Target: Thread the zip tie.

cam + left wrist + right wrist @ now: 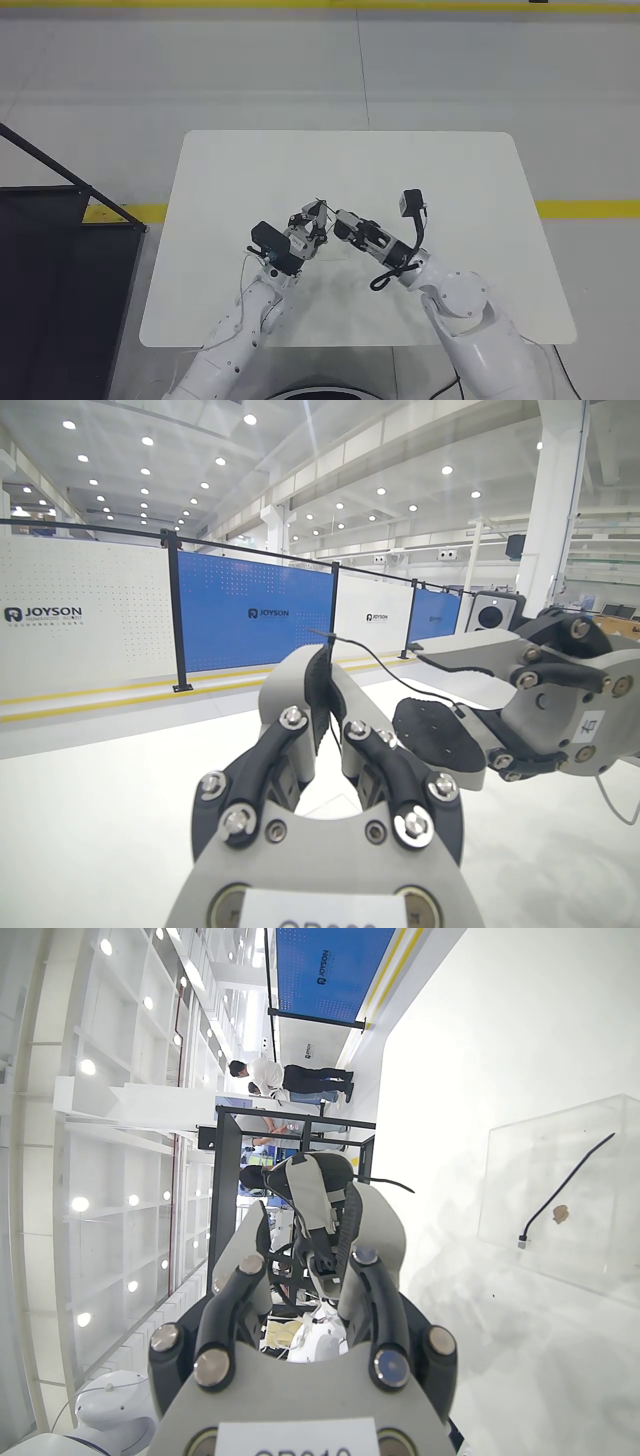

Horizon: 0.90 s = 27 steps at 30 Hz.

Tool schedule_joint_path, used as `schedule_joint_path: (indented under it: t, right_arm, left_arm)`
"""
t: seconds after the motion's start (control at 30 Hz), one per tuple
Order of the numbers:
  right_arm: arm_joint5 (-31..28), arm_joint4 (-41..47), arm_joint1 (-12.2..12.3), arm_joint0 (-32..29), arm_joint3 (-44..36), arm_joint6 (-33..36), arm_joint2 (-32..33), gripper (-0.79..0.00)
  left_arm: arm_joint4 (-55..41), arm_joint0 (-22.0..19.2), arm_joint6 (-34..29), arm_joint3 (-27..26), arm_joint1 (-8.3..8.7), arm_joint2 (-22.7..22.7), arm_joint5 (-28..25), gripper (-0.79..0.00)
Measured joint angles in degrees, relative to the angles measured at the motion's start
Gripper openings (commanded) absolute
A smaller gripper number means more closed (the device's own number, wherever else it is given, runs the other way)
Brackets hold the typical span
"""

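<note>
my left gripper (325, 665) is clenched on the zip tie (328, 637), a thin black strip pinched upright between my ribbed black pads. its small head sticks out just above my fingertips. from there the strip bends over and droops in a long curve towards my right gripper (415, 685). that one is released, its jaws wide apart. the strip's far end lies in the gap between them, close to the lower pad (435, 735); i cannot tell whether it touches. from my right wrist, a short length of the strip pokes out sideways past the left gripper.

from above, my two grippers meet nearly tip to tip over the middle of the table (470, 170), which is white with rounded corners. on a white surface off to one side of my right gripper stands a clear box (500, 1188). a second zip tie (570, 1185), black too, lies slantwise in it, with a small brown scrap (561, 1214) just beside it.

the floor around the table is pale grey, crossed by a yellow line (590, 208). behind runs a fence (240, 610) of blue and white panels on black posts, with a white pillar (555, 500) and rows of round ceiling lights above.
</note>
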Motion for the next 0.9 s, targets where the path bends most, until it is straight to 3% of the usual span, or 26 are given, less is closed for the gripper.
schedule_joint_path:
  t: [0.2,0.5,0.9]
  right_arm:
    - [-0.09,0.11,-0.07,0.08,0.12,-0.05,-0.04,-0.665]
    - [-0.63,0.47,-0.09,-0.11,0.12,0.12,0.41,-0.785]
    - [-1.15,0.50,-0.09,-0.25,0.12,0.42,0.79,-0.785]
  left_arm:
    - [0.53,0.02,-0.07,0.06,0.01,0.09,-0.20,-0.785]
    - [1.01,0.05,-0.11,-0.02,-0.02,0.16,-0.24,-0.785]
    - [2.68,-0.07,0.09,0.46,-0.05,0.69,-0.10,-0.785]
